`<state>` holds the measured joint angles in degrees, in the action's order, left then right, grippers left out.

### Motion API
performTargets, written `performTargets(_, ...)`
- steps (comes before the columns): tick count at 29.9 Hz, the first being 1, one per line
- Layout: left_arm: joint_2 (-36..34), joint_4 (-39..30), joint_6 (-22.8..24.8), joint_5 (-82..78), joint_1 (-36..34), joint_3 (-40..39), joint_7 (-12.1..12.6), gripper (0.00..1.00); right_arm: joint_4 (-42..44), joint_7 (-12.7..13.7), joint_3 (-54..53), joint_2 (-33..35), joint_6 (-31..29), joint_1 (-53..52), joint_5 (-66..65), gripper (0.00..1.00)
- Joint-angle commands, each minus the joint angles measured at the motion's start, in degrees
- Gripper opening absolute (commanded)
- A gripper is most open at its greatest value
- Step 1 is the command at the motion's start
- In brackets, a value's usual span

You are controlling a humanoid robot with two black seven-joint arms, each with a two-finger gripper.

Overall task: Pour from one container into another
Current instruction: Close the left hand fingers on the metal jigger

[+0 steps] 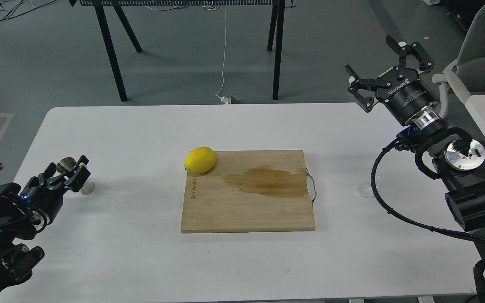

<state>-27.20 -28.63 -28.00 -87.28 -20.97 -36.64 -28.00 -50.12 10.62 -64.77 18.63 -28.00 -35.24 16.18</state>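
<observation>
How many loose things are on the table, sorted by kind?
Lemon: 1
Wooden cutting board: 1
Steel jigger, by the left tool: 1
Clear glass cup, partly behind a black cable: 1
Total: 4

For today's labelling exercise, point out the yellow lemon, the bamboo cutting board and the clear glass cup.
yellow lemon (201, 160), head view, middle of peel.
bamboo cutting board (242, 210), head view, bare dry wood.
clear glass cup (365, 189), head view, its body.

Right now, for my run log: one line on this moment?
left gripper: at jigger, grip unclear | right gripper: open, raised | glass cup: on table, untouched
</observation>
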Motion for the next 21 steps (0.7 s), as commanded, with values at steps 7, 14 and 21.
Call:
performTargets(7,1.4,2.1,0.0,0.0,0.0,0.1,0.0,1.0,0.0,0.0,0.0,0.1,0.0,0.1,0.0,0.99)
performTargets(14,1.9,2.1,0.0,0.0,0.0,0.1,0.0,1.0,-0.1,0.0,0.0,0.1,0.0,0.2,0.0,0.99)
performTargets(21,2.0,2.1,0.0,0.0,0.0,0.2,0.0,1.0,-0.1,0.0,0.0,0.1,0.0,0.2,0.0,0.99)
